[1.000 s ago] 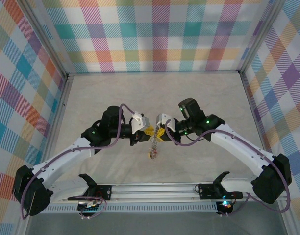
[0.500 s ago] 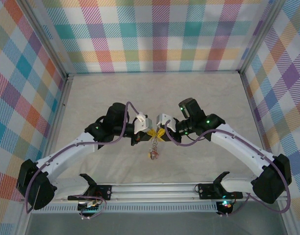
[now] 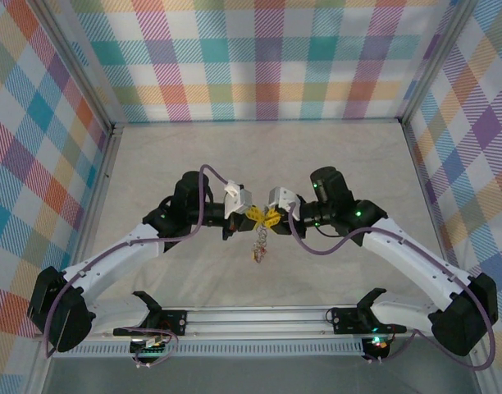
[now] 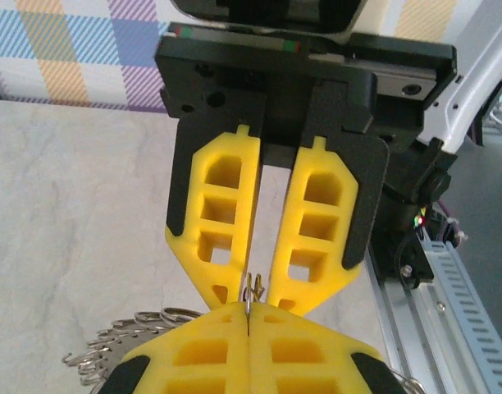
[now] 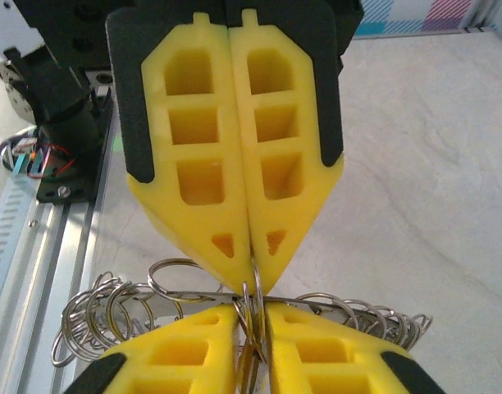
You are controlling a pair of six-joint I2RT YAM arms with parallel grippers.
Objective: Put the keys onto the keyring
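Observation:
My two grippers meet tip to tip above the middle of the table. The left gripper (image 3: 255,217) (image 4: 249,309) (image 5: 253,281) is shut on a thin silvery loop of the keyring (image 3: 258,245), which hangs below as a bunch with small keys and coloured tags. In the right wrist view the keyring (image 5: 179,296) runs edge-on as a grey bar fringed with small rings. The right gripper (image 3: 270,218) (image 5: 251,318) (image 4: 264,297) has its jaws slightly apart, open around the same loops. The individual keys are too small to tell apart.
Both arms reach in from the near edge over a pale stone-patterned table (image 3: 161,156). A metal rail (image 3: 259,316) with black mounts runs along the near edge. Checked walls (image 3: 259,57) close off the back and both sides.
The left gripper has closed fully on the loop. The right gripper's jaws, shut a second ago, have parted a little. Both wrists shifted slightly right and away, the bunch moving with them.

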